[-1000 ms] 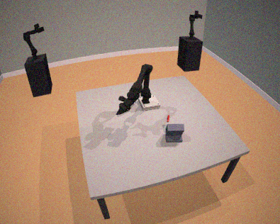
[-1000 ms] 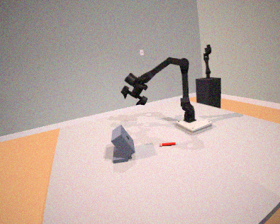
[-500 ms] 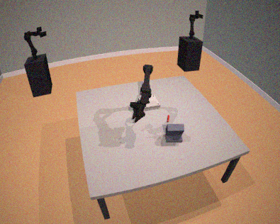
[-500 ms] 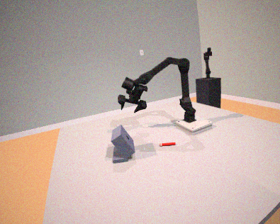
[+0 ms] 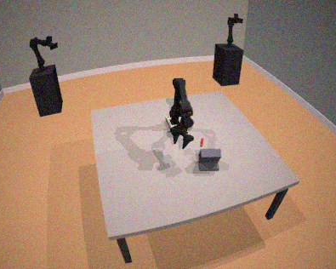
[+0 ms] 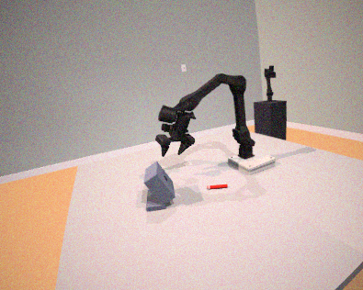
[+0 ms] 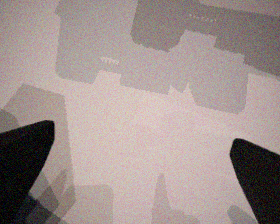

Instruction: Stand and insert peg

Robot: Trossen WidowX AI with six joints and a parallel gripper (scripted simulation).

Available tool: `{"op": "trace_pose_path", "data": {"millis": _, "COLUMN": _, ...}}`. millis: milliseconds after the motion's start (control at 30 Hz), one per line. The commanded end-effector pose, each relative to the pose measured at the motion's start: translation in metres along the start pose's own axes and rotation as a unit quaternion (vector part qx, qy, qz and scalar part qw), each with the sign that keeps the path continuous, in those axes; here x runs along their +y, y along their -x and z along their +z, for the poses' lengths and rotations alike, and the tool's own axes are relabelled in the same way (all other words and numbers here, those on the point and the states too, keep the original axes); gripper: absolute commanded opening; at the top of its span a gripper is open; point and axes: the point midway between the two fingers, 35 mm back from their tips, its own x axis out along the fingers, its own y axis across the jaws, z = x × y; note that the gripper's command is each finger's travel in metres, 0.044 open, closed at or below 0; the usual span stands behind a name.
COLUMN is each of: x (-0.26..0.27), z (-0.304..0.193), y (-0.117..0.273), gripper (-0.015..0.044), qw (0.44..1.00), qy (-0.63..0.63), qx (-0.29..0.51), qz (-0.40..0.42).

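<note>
A small red peg lies flat on the grey table, between the arm's base and the panel. The white band is too small to make out. A grey sloped panel stands on the table; its hole does not show clearly. My gripper is open and empty. It hangs in the air above the table, to the left of the peg and the panel in the top view. The wrist view shows only bare table and shadows between the two dark fingertips.
The arm's white base plate sits on the table behind the peg. Two black pedestals with camera arms stand on the orange floor beyond the table.
</note>
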Motion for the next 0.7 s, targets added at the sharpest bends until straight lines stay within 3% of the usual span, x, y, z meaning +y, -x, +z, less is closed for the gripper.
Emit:
{"op": "trace_pose_path", "data": {"millis": 0, "x": 0.006, "z": -0.032, "y": 0.003, "gripper": 0.044, "qw": 0.997, "qy": 0.063, "qx": 0.042, "qz": -0.004}}
{"op": "trace_pose_path", "data": {"millis": 667, "x": -0.002, "z": -0.173, "y": 0.05, "gripper": 0.044, "qw": 0.919, "qy": 0.336, "qx": 0.204, "qz": -0.014}}
